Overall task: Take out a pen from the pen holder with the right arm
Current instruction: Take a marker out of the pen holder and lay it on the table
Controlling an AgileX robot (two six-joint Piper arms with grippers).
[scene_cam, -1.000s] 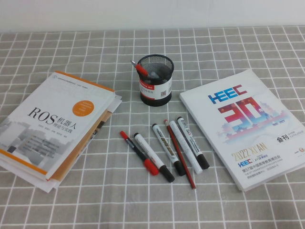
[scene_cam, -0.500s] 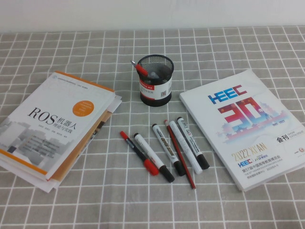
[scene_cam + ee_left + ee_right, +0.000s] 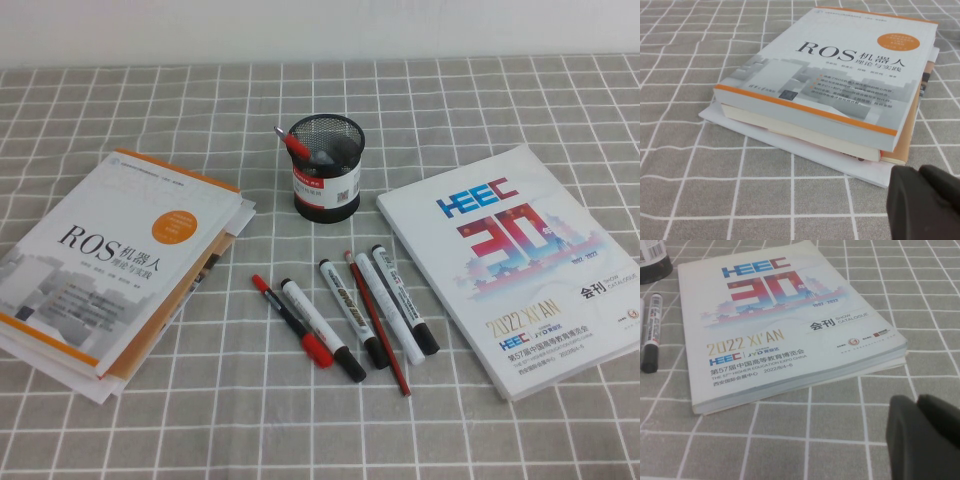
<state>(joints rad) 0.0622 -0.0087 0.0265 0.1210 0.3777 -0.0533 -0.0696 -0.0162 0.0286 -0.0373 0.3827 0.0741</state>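
The red pen (image 3: pixel 293 144) stands tilted in the black mesh pen holder (image 3: pixel 325 175), leaning over the holder's left rim. Loose markers (image 3: pixel 345 318) lie on the robot's side of the holder, with the ROS book (image 3: pixel 110 255) to its left and the HEEC catalogue (image 3: pixel 515 260) to its right. Both grippers are well apart from the holder, pinched together and empty: the right gripper (image 3: pixel 918 412) is off the catalogue's near corner and the left gripper (image 3: pixel 920 185) is off the book's.

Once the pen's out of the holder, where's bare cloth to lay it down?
Bare cloth: the front strip on the robot's side of the loose pens, and the far band behind the pen holder. Crowded: between the ROS books and the HEEC catalogue. The left gripper hangs by the books, the right gripper by the catalogue's near corner, both shut.
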